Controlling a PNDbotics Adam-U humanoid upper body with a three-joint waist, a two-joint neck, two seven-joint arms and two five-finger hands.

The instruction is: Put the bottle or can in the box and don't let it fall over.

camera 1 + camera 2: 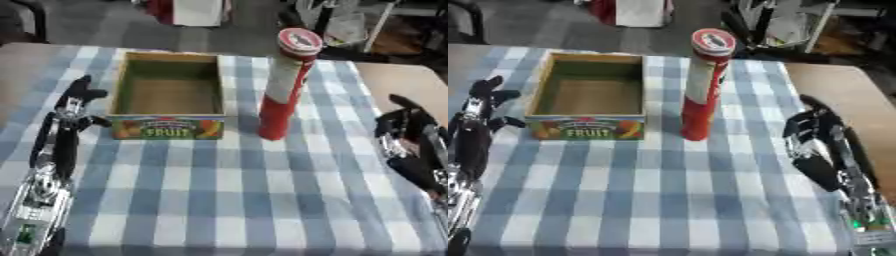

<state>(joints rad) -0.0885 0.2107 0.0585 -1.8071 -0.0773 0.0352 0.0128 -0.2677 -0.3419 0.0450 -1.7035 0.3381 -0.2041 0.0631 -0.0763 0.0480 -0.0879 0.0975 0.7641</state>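
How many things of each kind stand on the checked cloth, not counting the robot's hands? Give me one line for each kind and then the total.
Box: 1, open and nothing inside, fruit label on the front.
Can: 1, tall, red and white, upright to the right of the box.
Total: 2

You have a blue and white checked tablecloth (227, 200) spread over the table, reaching from the near edge to the far one. To the right, the bare brown tabletop (842, 95) shows beside the cloth. Beyond the far edge you see grey floor (96, 22) and dim clutter you cannot make out.
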